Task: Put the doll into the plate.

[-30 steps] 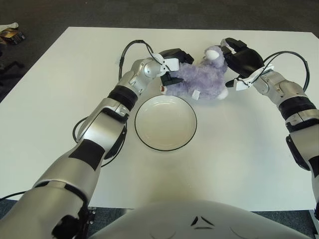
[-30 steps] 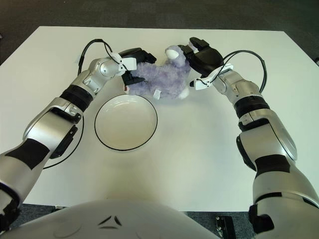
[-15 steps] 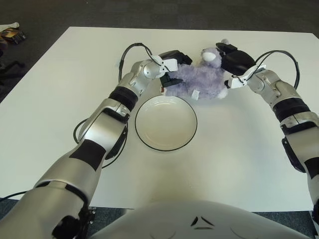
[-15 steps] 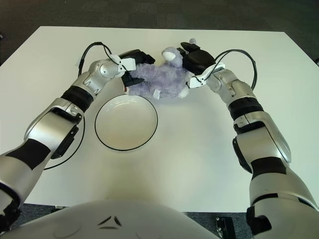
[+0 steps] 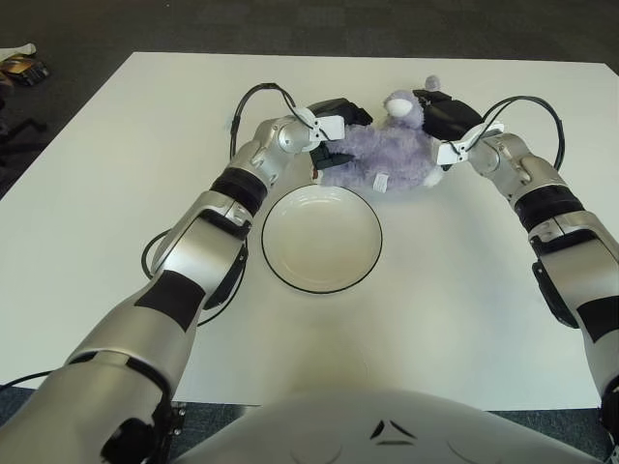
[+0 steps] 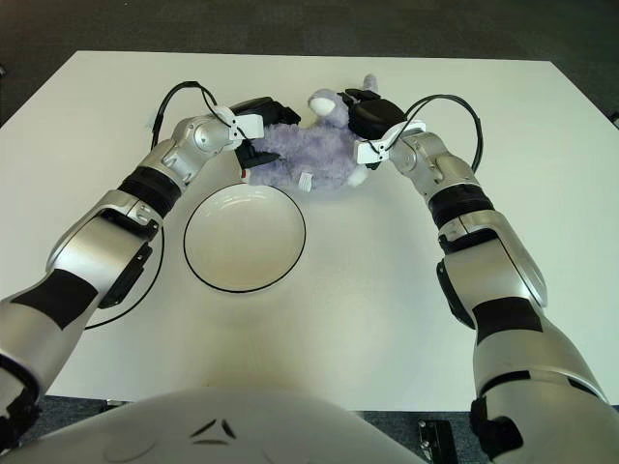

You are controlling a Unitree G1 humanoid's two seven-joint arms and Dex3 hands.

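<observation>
A white table (image 5: 116, 193) holds a black-rimmed plate (image 5: 321, 238). Just behind it lies a purple doll (image 5: 382, 155), outside the plate. Left hand (image 5: 334, 126) and right hand (image 5: 443, 116) press fingers against its sides.

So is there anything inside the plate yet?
No. The plate shows only its bare white inside. The doll lies on the table just behind its far rim, with the left hand and right hand pressed against its two ends.
</observation>
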